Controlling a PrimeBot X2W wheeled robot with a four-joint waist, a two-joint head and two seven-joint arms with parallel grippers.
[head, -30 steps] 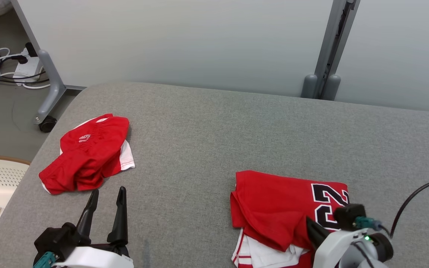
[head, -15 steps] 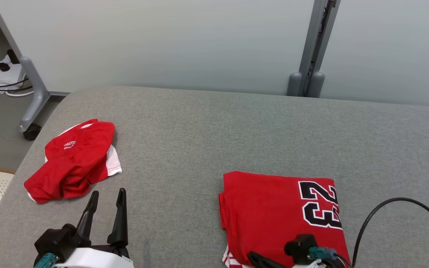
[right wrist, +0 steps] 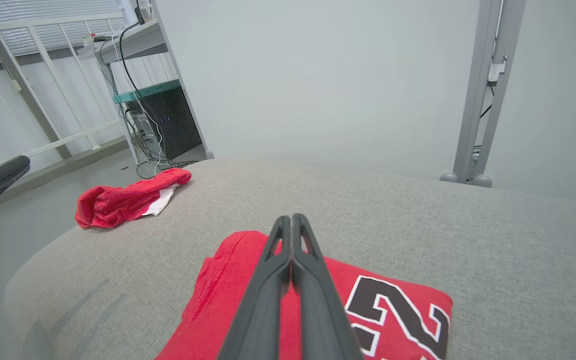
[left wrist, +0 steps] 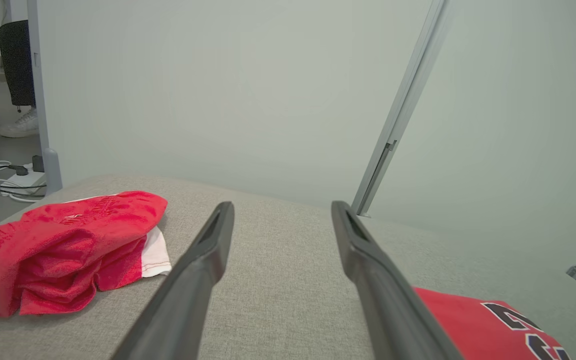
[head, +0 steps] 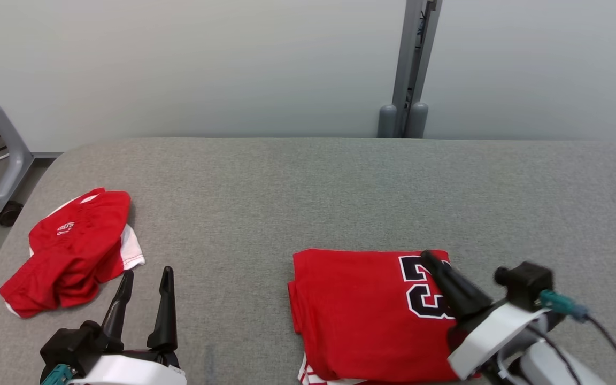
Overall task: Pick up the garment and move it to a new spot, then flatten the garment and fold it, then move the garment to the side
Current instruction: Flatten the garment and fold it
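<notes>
- Jersey [head: 361, 315], red, folded into a rectangle with the black number 23 facing up, lay flat at the front right of the table [head: 308, 187].
- Shorts [head: 67, 251], red with white trim and bunched up, lay by the table's left edge.
- Left gripper [head: 147, 272] hung over the table's front left, just beside the shorts, its fingers spread wide with nothing between them.
- Right gripper [head: 430, 258] sat over the table's front right, fingers pressed together, tips above the jersey's number; whether they touched the cloth could not be told.
- Grey post [head: 412, 64] stood behind the table's far edge.
</notes>
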